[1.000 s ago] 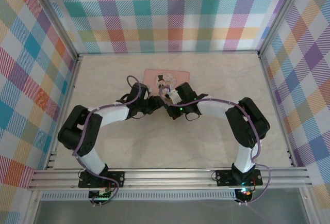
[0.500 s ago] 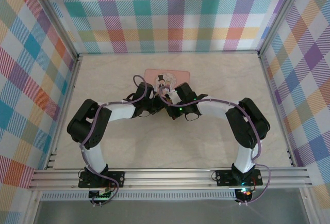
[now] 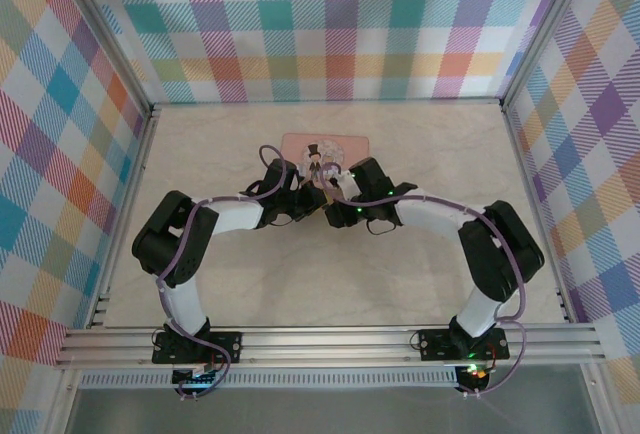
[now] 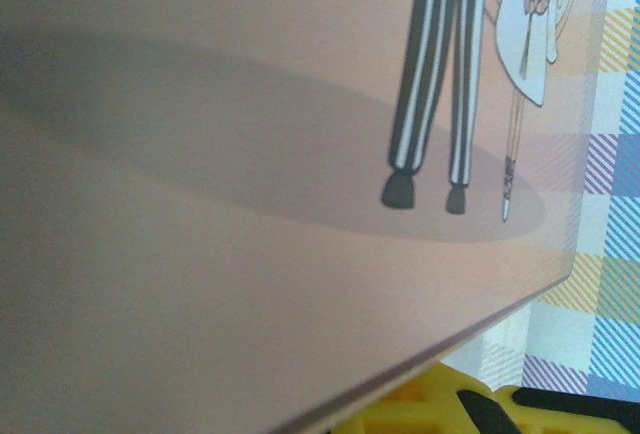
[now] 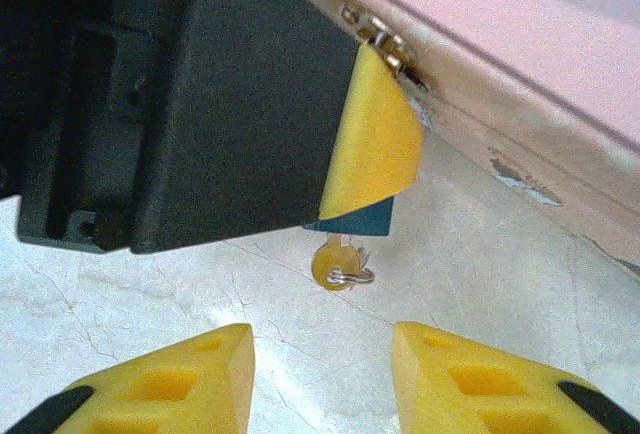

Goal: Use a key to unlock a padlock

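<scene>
Where the left pincer (image 5: 365, 179) and the right pincer (image 5: 320, 379) face each other almost tip to tip, a pink tin (image 3: 340, 141) lies flat on the bench (image 3: 430, 154), just beyond them and toward the far side. From the right wrist, the left pincer shows as a black block ending in a yellow pad (image 5: 375, 134). The pad is pressed up against the tin's front wall, right beside a small metal hasp (image 5: 385, 44). Tucked under that pad is the padlock (image 5: 358, 220): a dark blue-teal edge of it pokes out below the yellow, and the rest is hidden. The left pincer is closed tight on it. A key (image 5: 333, 262) with a yellow head and a little wire ring sticks out of the padlock, just below it in this view and over the pale marbled bench; whether it touches the surface I cannot tell. The right pincer sits just short of the key with its two yellow fingers (image 5: 170, 384) spread apart and nothing between them. One finger stands to each side of the key, touching neither key nor padlock. From the left wrist, the tin's lid runs close under the lens. It carries a drawn pair of striped trouser legs and a white dress, and a checked wall (image 4: 610, 254) stands beyond its edge.
</scene>
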Motion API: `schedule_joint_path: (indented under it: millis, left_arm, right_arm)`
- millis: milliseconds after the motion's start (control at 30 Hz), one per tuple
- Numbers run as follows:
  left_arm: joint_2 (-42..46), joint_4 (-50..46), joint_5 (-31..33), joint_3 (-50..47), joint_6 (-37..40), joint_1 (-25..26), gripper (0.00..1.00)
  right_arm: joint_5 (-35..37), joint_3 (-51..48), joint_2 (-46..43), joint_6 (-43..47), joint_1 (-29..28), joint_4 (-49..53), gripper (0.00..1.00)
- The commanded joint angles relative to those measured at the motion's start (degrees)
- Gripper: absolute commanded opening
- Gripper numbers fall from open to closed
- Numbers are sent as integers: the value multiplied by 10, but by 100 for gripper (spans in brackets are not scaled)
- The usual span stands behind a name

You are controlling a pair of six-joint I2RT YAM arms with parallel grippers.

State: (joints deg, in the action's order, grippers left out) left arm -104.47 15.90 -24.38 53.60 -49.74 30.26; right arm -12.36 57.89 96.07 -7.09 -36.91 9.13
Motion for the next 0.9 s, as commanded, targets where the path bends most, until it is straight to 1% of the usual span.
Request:
schedule_joint_path:
  millis: [0, 167, 333, 733, 867]
  left_arm:
    - [0, 7, -53, 7, -39, -3, 1]
    - [12, 0, -55, 9, -38, -5, 1]
    - [12, 3, -56, 8, -39, -6, 1]
    - [21, 5, -61, 5, -43, -8, 1]
    - [24, 5, -63, 5, -43, -9, 1]
  right_arm:
    - [-13, -4, -12, -11, 3, 8, 43]
    - [-15, 6, -5, -8, 1, 8, 46]
    - [-4, 23, 9, 0, -6, 16, 47]
    - [72, 73, 51, 15, -33, 48, 47]
    - [84, 80, 56, 14, -36, 49, 46]
